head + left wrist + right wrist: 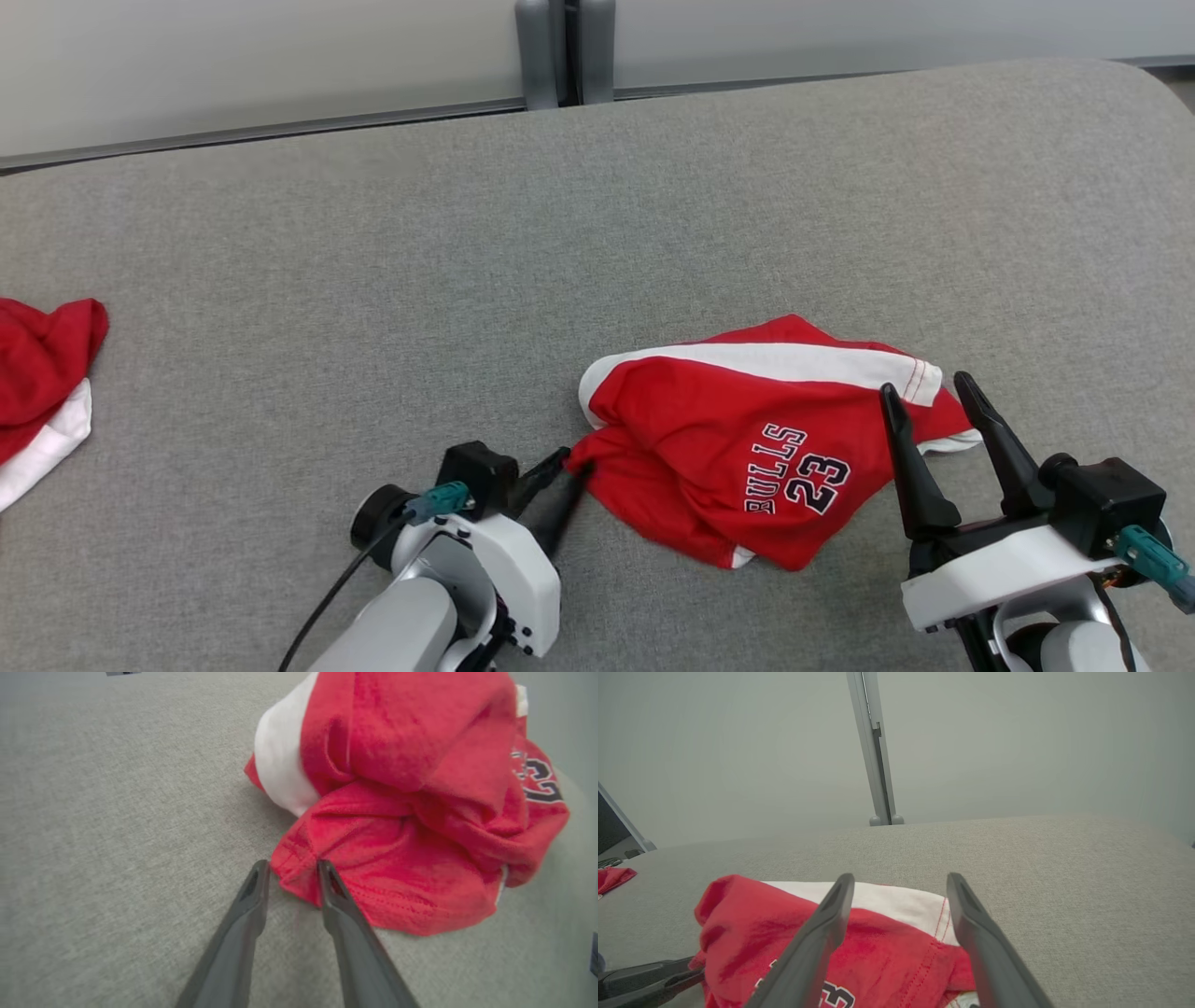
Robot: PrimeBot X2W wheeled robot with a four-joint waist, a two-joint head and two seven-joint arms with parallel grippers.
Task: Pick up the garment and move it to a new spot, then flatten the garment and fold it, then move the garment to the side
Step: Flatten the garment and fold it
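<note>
You're looking at what reads as a plain test room or lab, not a home. Right in front of you runs a wide work surface [597, 233] covered in grey woven fabric, rounded at its far right corner. Behind it, a bare pale wall [233, 65], split by a grey upright post [565, 47] at the surface's back edge. The right wrist view catches a dark panel [605, 826] off to one side. A red garment [747, 439] lies here, and a second garment [37, 373], red and white, at the left edge.
</note>
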